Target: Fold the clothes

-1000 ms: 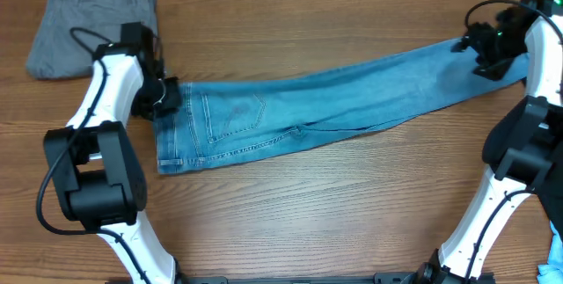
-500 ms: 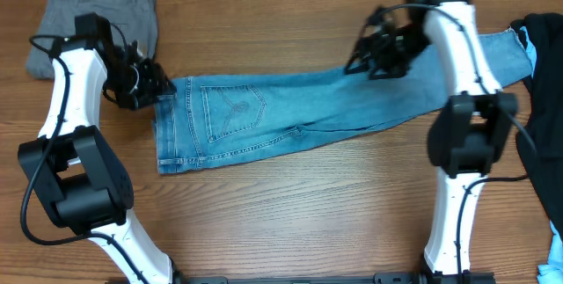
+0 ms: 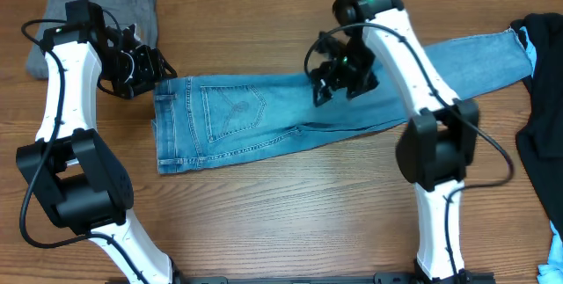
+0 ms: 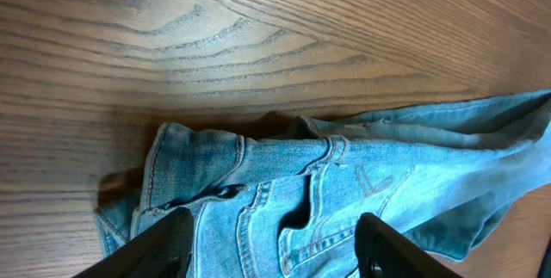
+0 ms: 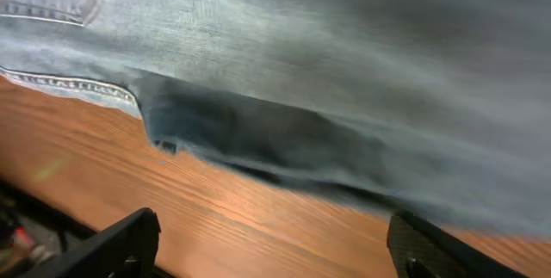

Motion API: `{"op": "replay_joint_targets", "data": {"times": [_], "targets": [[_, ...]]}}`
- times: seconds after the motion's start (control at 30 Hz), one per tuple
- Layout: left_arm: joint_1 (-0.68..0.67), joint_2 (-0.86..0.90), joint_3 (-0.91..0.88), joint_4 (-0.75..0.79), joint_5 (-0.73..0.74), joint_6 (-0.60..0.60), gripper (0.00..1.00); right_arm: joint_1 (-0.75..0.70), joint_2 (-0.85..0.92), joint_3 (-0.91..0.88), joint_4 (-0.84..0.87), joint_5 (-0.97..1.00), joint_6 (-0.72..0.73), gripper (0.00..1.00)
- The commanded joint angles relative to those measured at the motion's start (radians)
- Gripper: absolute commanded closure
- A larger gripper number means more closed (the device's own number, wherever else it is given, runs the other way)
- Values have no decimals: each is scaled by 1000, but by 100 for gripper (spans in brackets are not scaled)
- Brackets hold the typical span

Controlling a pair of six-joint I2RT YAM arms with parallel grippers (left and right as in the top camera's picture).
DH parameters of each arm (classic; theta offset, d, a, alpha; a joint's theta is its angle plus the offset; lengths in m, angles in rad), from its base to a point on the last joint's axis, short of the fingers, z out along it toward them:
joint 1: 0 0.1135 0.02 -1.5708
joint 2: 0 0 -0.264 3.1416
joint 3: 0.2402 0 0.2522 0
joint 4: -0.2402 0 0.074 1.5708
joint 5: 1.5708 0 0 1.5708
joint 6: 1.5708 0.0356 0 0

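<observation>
Nearest me the counter (image 3: 290, 214) is bare wood, and the jeans (image 3: 264, 112) begin just beyond it. They lie in one long band, with the waistband (image 3: 167, 126) at the left and the legs running right and away to the frayed hem (image 3: 510, 42) at the far right. Only one back pocket (image 3: 233, 108) shows and the legs seem to lie one on the other. I judge the lengthwise fold is made, though the near edge is uneven. No crosswise fold is there yet, so bringing the legs over toward the waist is still left to do.

The right arm (image 3: 413, 64) reaches over the middle of the legs. In its wrist view the right jaws stand wide apart with nothing between them, just denim and a dark gap between the layers below.

Farther left, the left arm (image 3: 66, 91) hangs just beyond the waistband's far corner. The left jaws are only partly open and hold nothing, with the bunched waistband under them.

A black garment (image 3: 541, 117) lies at the right edge, touching the hem end. The grey shorts (image 3: 88, 16) sit folded at the far left, apart from the jeans.
</observation>
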Motion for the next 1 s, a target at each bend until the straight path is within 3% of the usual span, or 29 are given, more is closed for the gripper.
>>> {"op": "replay_joint_targets", "data": {"times": [0.0, 0.23, 0.4, 0.5, 0.6, 0.73, 0.97], "targets": [[-6, 5, 27, 0, -3, 63, 36, -46, -297, 22, 0, 94, 18, 10], [-6, 5, 27, -14, -45, 82, 30, -94, -457, -91, 0, 34, 139, 11], [-6, 5, 27, -15, -78, 100, 29, -26, -454, -435, 152, -11, 343, 18], [-6, 5, 27, -14, -80, 100, 27, 18, -454, -568, 252, -118, 377, 23], [-6, 5, 27, -14, -81, 100, 26, 66, -454, -624, 328, -109, 464, 17], [-6, 5, 27, -13, -81, 100, 26, 127, -454, -685, 516, -26, 725, 9], [-6, 5, 27, -22, -81, 100, 26, 146, -454, -772, 580, 62, 967, 12]]}}
